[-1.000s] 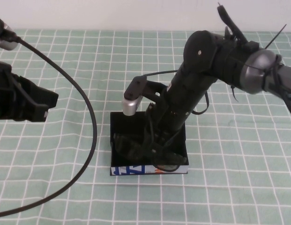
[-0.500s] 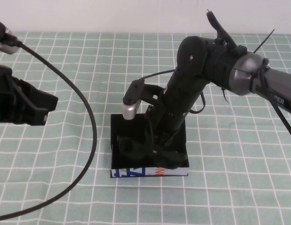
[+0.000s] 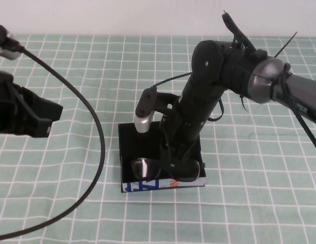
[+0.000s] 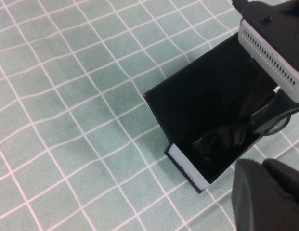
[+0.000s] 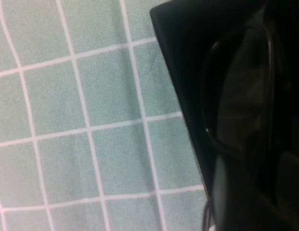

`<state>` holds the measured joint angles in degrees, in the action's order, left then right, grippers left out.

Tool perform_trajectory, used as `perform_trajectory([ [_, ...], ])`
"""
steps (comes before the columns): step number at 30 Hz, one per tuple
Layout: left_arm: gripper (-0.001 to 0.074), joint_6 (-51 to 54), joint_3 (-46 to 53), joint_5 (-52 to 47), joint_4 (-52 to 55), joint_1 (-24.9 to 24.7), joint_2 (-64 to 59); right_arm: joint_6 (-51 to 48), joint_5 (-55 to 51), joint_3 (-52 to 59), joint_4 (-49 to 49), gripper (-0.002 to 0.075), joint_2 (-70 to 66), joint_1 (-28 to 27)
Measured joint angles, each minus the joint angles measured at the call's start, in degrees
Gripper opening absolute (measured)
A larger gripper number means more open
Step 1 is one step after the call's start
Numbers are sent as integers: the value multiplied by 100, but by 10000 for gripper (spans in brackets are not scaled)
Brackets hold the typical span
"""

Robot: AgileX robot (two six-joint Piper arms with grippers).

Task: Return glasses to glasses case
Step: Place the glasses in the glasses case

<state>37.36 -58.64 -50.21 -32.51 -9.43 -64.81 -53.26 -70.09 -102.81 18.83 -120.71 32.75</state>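
The black glasses case (image 3: 124, 150) lies open at the table's middle, its white printed front edge (image 3: 163, 184) toward me. The black glasses (image 3: 143, 166) lie low inside it near that edge, one lens glinting. My right gripper (image 3: 170, 161) reaches down into the case and is opening to let go of the glasses at their middle. In the right wrist view a dark lens (image 5: 240, 96) fills the view beside the case wall (image 5: 180, 72). My left gripper (image 3: 50, 118) hangs shut and empty at the far left, well away from the case. The left wrist view shows the case (image 4: 187, 166), the glasses (image 4: 220, 140) and my left gripper (image 4: 263, 167).
A green checked cloth (image 3: 71, 61) covers the table. A thick black cable (image 3: 99, 137) loops from my left arm down across the left half. The right arm's silver wrist camera (image 3: 143, 116) hangs above the case's back edge.
The right gripper has shifted slightly and turned the glasses inside the case, so one lens now glints. The left arm has not moved.
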Motion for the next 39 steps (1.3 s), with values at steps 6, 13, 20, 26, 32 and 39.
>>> perform_trajectory([
  [6, -6, 0, 0, -4, 0, 0, 0, -15, 0, -34, 41, 292, 13, 0],
  [13, -5, 0, 0, -4, 0, 0, 0, -15, 0, -349, 111, 265, 337, 0],
  [20, -6, 0, 0, -139, 40, 0, 0, 535, -12, -337, -126, 24, 566, 0],
  [26, -6, 0, 0, -243, 215, 0, 0, 701, -1, 563, -643, -9, 577, -11],
  [32, -5, 0, 0, -243, 215, 0, 0, 715, 498, 1402, -639, -11, 567, -378],
  [39, -5, 0, 0, -243, 215, 0, 0, 715, 935, 1466, -264, -11, 578, -618],
])
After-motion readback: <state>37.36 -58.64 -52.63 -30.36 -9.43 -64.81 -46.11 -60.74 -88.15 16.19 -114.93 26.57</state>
